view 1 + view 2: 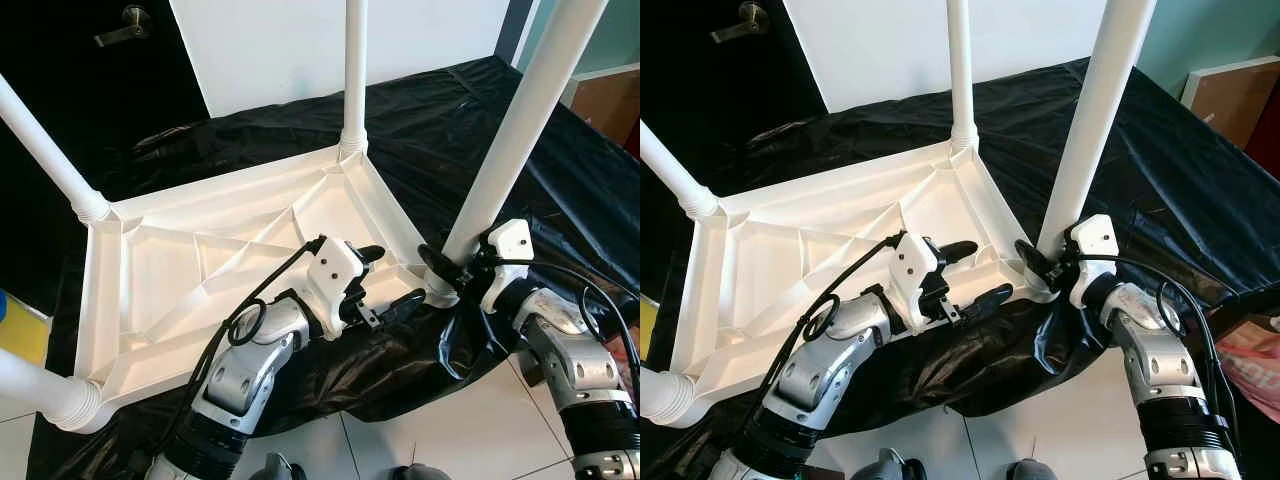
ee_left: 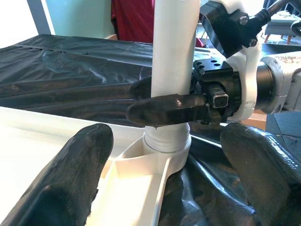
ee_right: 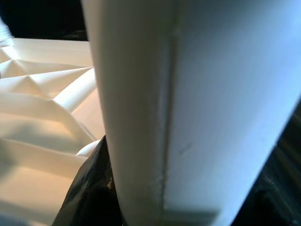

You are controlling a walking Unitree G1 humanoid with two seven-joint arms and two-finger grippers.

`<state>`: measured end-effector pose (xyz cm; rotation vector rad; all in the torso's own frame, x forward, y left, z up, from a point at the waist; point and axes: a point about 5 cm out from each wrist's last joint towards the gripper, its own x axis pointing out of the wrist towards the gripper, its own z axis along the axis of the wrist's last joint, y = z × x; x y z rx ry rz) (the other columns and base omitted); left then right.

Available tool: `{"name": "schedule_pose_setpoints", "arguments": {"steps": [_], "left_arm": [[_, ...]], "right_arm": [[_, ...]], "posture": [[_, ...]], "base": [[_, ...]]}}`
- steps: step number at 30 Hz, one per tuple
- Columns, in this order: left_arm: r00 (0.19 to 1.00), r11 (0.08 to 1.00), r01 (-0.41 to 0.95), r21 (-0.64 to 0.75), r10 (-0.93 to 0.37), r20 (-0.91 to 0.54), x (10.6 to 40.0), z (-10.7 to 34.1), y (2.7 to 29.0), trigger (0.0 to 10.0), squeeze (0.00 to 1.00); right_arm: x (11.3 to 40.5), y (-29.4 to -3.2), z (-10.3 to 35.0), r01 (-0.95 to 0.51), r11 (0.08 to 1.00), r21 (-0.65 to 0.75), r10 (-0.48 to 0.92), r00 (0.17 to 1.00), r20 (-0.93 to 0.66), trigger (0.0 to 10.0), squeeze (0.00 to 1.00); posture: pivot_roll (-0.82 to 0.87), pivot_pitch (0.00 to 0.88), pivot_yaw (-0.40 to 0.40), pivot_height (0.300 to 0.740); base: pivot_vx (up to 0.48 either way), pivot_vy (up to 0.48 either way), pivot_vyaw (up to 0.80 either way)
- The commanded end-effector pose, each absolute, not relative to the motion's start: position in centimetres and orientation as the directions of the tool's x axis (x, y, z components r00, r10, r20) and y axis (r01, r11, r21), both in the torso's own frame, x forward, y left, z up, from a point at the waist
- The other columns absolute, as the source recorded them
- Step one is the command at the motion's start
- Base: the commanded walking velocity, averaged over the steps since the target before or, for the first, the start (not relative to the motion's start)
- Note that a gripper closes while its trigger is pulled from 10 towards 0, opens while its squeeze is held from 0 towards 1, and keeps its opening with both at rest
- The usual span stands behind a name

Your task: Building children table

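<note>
A white plastic children's table [image 1: 200, 260] lies upside down on a black sheet, its ribbed underside facing up. All of its legs stand up from the corner sockets. My right gripper [image 1: 440, 265] is shut on the near-right leg [image 1: 510, 150] just above its socket; in the left wrist view one finger [image 2: 164, 110] crosses the front of the leg [image 2: 174, 56] and the other lies behind it. My left gripper [image 1: 395, 275] is open over the table's near rim, pointing at that same leg and not touching it. The right wrist view is close on the leg [image 3: 188, 103].
The black sheet [image 1: 450, 110] covers a raised work surface under the table. Other legs rise at the far corner [image 1: 355, 70], the left [image 1: 45, 150] and the near left [image 1: 30, 385]. A dark door [image 1: 125, 25] stands behind. White tiles [image 1: 450, 430] lie in front, and a brown cabinet [image 1: 610, 100] is at the right.
</note>
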<state>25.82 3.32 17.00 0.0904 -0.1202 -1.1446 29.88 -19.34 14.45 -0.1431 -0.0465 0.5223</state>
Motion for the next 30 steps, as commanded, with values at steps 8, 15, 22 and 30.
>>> {"name": "schedule_pose_setpoints", "arguments": {"steps": [8, 15, 22, 30], "left_arm": [[0.445, 0.448, 0.883, 0.140, -0.894, 0.047, 26.0, 16.9, 3.6, 10.0, 0.00], [0.441, 0.443, 0.887, 0.134, -0.896, 0.046, 25.8, 16.8, 3.4, 10.0, 0.00], [0.426, 0.429, 0.893, 0.134, -0.903, 0.046, 25.8, 16.8, 3.2, 10.0, 0.00], [0.421, 0.423, 0.896, 0.137, -0.906, 0.045, 25.8, 16.8, 3.2, 10.0, 0.00]], "right_arm": [[29.4, -19.1, 11.8, -0.325, 0.942, -0.089, 0.316, 0.944, -0.096, 10.0, 0.00], [29.0, -18.6, 11.5, -0.112, 0.993, -0.034, 0.108, 0.990, -0.094, 10.0, 0.00], [27.9, -17.4, 10.9, 0.106, 0.994, 0.029, -0.103, 0.989, -0.107, 10.0, 0.00], [27.2, -16.3, 10.6, 0.285, 0.955, 0.079, -0.275, 0.955, -0.113, 10.0, 0.00]], "posture": [[-0.12, 0.109, 0.073, 0.740], [-0.13, 0.108, 0.075, 0.740], [-0.13, 0.100, 0.081, 0.740], [-0.13, 0.094, 0.080, 0.740]], "base": [[0.000, 0.000, 0.00], [0.000, 0.000, 0.00], [0.000, 0.000, 0.00], [0.000, 0.000, 0.00]]}}
